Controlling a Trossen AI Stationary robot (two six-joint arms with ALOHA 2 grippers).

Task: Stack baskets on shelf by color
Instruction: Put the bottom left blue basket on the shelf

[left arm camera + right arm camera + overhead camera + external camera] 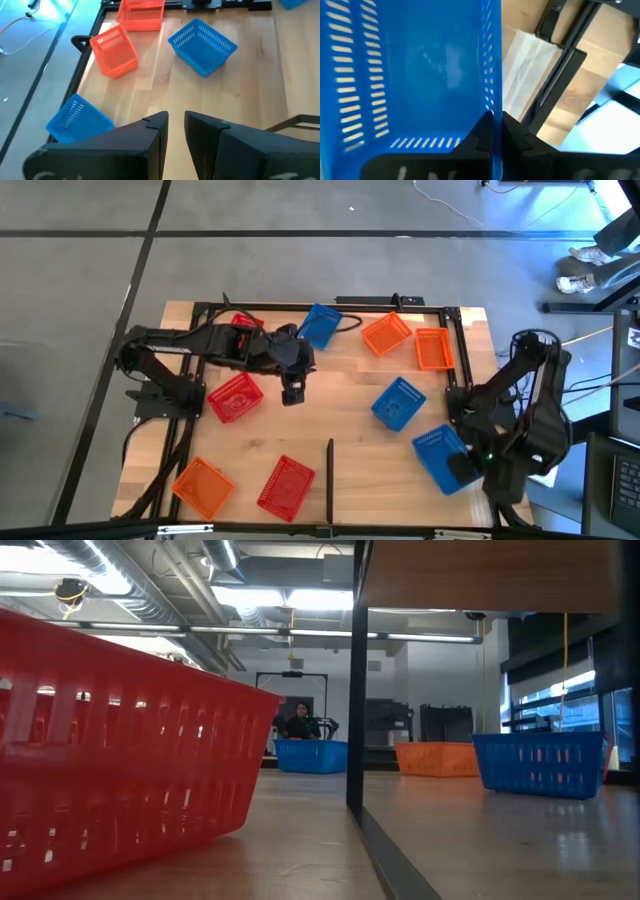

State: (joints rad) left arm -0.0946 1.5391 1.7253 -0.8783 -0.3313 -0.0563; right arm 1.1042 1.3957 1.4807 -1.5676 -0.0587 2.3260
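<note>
The shelf (pixel 330 415) is a raised light wood board over the table's near right part, with a black frame at its left end. Red, blue and orange mesh baskets lie scattered on the table. At the near right corner my right gripper (pixel 496 125) is shut on a blue basket (pixel 440 458). My left gripper (pixel 292 393) hangs over the table's middle, beside a red basket (pixel 235 397), its fingers (pixel 155 132) a narrow gap apart with nothing between them. Another blue basket (pixel 202 45) and two orange ones (pixel 114 50) lie ahead of it. My right gripper pinches the top edge of one wall (pixel 489 107) of the blue basket, one finger inside the basket and one outside. The fingers come from above, pointing down. The basket's open side faces up; whether its bottom rests on the board I cannot tell.
A red basket (pixel 286 485) and an orange one (pixel 203 485) sit at the near edge, left of the shelf. A blue basket (pixel 320 325) and a partly hidden red one (pixel 243 322) lie at the far edge. A person (pixel 298 720) is far behind the table.
</note>
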